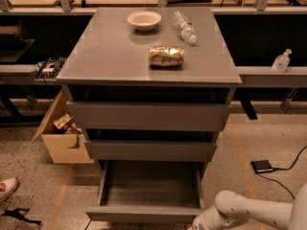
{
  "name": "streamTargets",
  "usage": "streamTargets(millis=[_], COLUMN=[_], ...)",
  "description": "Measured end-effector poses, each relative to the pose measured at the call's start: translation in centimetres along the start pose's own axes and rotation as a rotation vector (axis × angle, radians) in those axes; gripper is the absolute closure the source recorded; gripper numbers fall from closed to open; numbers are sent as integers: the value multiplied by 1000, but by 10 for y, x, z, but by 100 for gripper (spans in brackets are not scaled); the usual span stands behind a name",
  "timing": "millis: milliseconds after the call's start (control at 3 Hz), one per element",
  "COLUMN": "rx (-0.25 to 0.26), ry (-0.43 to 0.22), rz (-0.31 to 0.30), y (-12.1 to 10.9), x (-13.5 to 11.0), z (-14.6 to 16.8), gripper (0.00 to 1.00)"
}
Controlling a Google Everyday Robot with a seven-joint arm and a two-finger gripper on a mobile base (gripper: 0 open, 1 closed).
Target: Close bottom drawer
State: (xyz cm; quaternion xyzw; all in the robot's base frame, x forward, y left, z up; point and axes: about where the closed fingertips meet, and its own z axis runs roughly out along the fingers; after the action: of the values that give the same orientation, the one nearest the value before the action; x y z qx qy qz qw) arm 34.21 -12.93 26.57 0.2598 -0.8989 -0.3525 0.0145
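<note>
Bottom drawer (151, 189) is pulled out; gripper (195, 225), at its front-right corner, grip state indeterminable, should be pressed squarely inward.

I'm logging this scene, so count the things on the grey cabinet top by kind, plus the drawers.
Round white bowl: 1
Clear plastic bottle, lying down: 1
Shiny gold snack packet: 1
Matte-grey drawers: 3 (top drawer, middle drawer, open bottom drawer)
Total: 6
The robot's gripper sits at the lower picture edge, by the bottom drawer's right front corner.
</note>
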Motion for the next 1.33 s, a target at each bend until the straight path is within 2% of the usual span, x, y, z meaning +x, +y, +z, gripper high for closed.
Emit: streamTargets(millis=[333, 667, 1333], rx=[-13, -23, -3], ry=[-31, -97, -208], rz=[15, 11, -48], y=[-11, -32, -67], x=[1, -10, -47], z=[15, 37, 59], gripper=[100, 100, 100])
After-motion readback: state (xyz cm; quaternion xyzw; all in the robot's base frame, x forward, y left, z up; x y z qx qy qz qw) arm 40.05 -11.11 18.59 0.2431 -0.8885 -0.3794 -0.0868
